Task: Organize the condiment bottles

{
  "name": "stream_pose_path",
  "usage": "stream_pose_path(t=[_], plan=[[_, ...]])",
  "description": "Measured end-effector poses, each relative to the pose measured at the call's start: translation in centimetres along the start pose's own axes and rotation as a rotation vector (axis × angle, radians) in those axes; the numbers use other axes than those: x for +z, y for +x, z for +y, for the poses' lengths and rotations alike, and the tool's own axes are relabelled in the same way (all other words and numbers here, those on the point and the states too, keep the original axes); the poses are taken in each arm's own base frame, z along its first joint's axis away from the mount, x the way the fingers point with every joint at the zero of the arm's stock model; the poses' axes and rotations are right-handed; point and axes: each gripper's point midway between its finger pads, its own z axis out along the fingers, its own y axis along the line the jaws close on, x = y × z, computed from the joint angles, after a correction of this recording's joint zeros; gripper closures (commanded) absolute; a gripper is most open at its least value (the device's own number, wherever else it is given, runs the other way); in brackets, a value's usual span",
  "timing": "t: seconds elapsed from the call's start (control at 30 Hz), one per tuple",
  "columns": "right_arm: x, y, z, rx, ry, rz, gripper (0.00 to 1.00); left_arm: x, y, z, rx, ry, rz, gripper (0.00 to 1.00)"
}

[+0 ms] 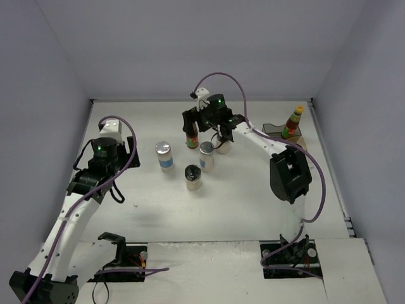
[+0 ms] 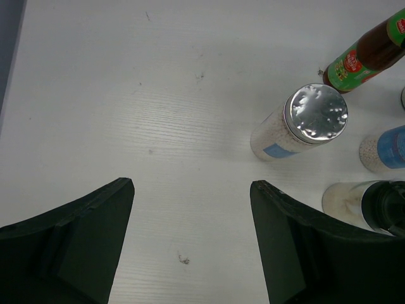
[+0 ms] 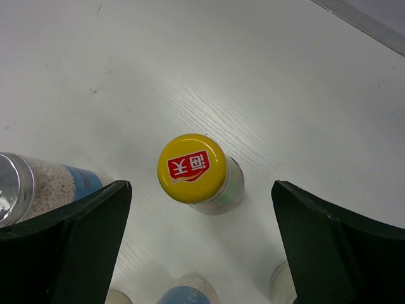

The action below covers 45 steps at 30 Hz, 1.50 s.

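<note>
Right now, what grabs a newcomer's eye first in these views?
The right gripper, jaws wide open, hangs straight above a yellow-capped sauce bottle at mid-table. A second sauce bottle stands on the clear organizer in the far right corner. Two silver-lidded shakers and a black-lidded jar stand loose nearer the arms, and the left gripper is open and empty to their left.

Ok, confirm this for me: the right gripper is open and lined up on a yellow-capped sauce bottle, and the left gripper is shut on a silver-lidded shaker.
Not quite. The left gripper is open and holds nothing; the silver-lidded shaker stands apart, ahead of it, as the left wrist view shows. The right gripper is indeed open and lined up on the yellow-capped sauce bottle.
</note>
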Motion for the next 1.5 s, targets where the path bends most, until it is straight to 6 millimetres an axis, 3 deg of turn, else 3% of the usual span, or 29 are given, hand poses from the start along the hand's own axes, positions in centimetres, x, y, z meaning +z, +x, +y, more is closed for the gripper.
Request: stream_pose_path(t=[0.2, 0.43, 0.63, 0.83, 1.0, 1.1, 1.17, 1.37, 1.5], plan=[[0.9, -0.3, 0.6, -0.013, -0.017, -0.013, 0.26, 0.0, 0.0, 0.0, 0.0, 0.0, 0.0, 0.26], [2.8, 0.8, 0.1, -0.024, -0.014, -0.003, 0.63, 0.0, 0.0, 0.0, 0.0, -0.001, 0.0, 0.26], [2.8, 0.3, -0.1, -0.03, -0.002, -0.01, 0.96, 0.0, 0.0, 0.0, 0.0, -0.001, 0.0, 0.26], [2.6, 0.2, -1.4, -0.038, 0.069, -0.001, 1.0, 0.0, 0.0, 0.0, 0.0, -0.001, 0.0, 0.26], [1.6, -0.7, -4.3, -0.038, 0.166, -0.018, 1.0, 0.0, 0.0, 0.0, 0.0, -0.001, 0.0, 0.26], [-0.8, -2.6, -7.1, -0.019, 0.23, -0.059, 1.0, 0.0, 0.0, 0.0, 0.0, -0.001, 0.0, 0.26], [-3.6, -4.3, -9.5, -0.003, 0.29, -0.106, 1.0, 0.0, 0.0, 0.0, 0.0, -0.001, 0.0, 0.26], [-15.1, -9.1, -16.8, 0.04, 0.548, -0.257, 1.0, 0.0, 0.0, 0.0, 0.0, -0.001, 0.0, 0.26], [-21.2, -8.9, -19.8, 0.072, 0.701, -0.304, 1.0, 0.0, 0.1, 0.0, 0.0, -0.001, 0.002, 0.26]])
